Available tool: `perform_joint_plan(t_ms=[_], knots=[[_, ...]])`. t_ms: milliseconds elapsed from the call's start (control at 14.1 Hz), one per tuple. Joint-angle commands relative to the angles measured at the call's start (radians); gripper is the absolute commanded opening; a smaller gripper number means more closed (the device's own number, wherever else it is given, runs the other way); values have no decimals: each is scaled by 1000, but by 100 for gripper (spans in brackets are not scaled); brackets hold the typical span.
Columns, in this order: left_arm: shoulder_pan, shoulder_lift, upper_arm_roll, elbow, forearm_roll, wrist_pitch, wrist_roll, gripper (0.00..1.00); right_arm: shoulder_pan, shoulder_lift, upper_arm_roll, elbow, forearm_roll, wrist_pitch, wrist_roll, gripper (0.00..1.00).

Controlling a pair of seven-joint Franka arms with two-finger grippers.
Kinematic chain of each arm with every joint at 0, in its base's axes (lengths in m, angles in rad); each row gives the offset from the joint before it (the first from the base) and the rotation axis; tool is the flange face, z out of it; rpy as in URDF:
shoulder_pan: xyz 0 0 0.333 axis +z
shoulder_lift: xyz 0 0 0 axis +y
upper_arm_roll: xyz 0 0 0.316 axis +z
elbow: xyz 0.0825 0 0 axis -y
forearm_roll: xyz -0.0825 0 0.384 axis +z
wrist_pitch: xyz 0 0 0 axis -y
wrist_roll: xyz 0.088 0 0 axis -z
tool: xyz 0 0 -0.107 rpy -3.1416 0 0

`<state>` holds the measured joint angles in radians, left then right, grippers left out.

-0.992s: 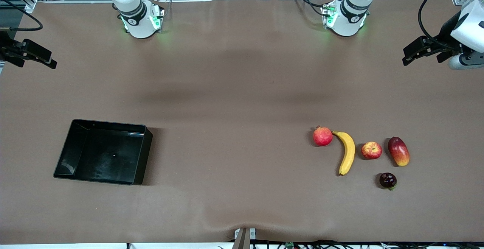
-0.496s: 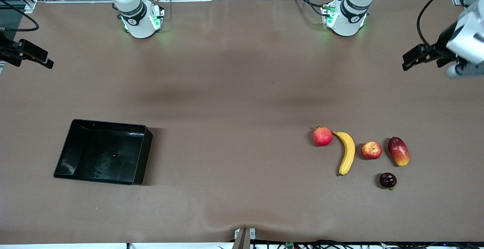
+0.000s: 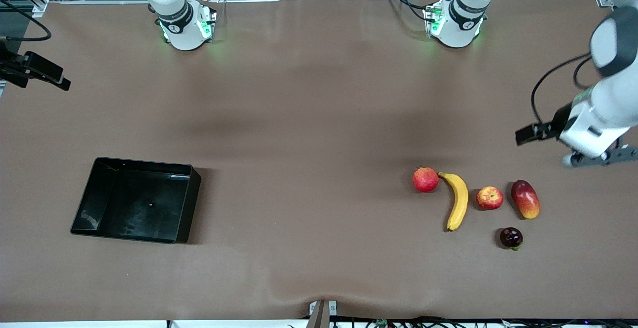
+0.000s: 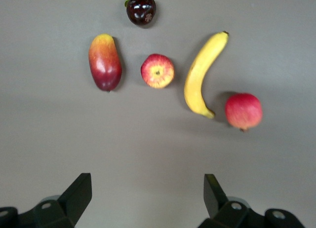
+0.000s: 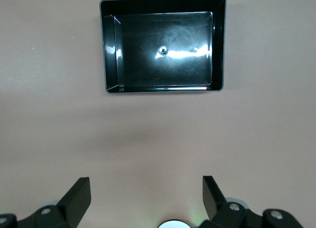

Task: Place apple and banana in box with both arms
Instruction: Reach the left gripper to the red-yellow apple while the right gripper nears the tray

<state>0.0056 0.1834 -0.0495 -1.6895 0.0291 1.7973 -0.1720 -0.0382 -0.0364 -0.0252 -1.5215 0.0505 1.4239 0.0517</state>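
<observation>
The apple [image 3: 490,198] lies between the banana [image 3: 458,201] and a mango at the left arm's end of the table. Both also show in the left wrist view, the apple [image 4: 157,70] and the banana [image 4: 200,77]. The black box [image 3: 139,203] sits empty toward the right arm's end and shows in the right wrist view [image 5: 148,60]. My left gripper [image 3: 541,131] is open and empty, up over bare table near the fruit [image 4: 148,196]. My right gripper [image 3: 42,75] is open and empty, waiting over the table's edge [image 5: 146,196].
A red pomegranate [image 3: 425,179] lies close to the banana's farther tip. A red-yellow mango [image 3: 525,199] lies beside the apple. A dark round fruit [image 3: 511,238] lies nearer to the front camera. The brown table cloth [image 3: 309,168] is bare between fruit and box.
My left arm has swung from the table's edge toward the fruit, with its gripper now lower in the front view. My right gripper has shifted only slightly. The fruit and the box have not moved.
</observation>
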Motion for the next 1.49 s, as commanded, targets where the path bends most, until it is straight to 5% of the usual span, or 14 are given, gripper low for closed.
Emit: perform_joint_plan(t_ms=[0,354,709,1417], knots=[[34,86,-6,-33,15,138,6,100,-9,-8,8,1,-12,0,-4,100],[34,212,-4,-102,14,330,-259,100,-11,1,8,1,-12,0,-4,100],[74,326,-4,-102,3,491,-326,100,-19,35,7,1,-15,3,-6,100],[45,393,-12,-82,8,592,-475,100,-89,331,8,50,2,38,8,100]])
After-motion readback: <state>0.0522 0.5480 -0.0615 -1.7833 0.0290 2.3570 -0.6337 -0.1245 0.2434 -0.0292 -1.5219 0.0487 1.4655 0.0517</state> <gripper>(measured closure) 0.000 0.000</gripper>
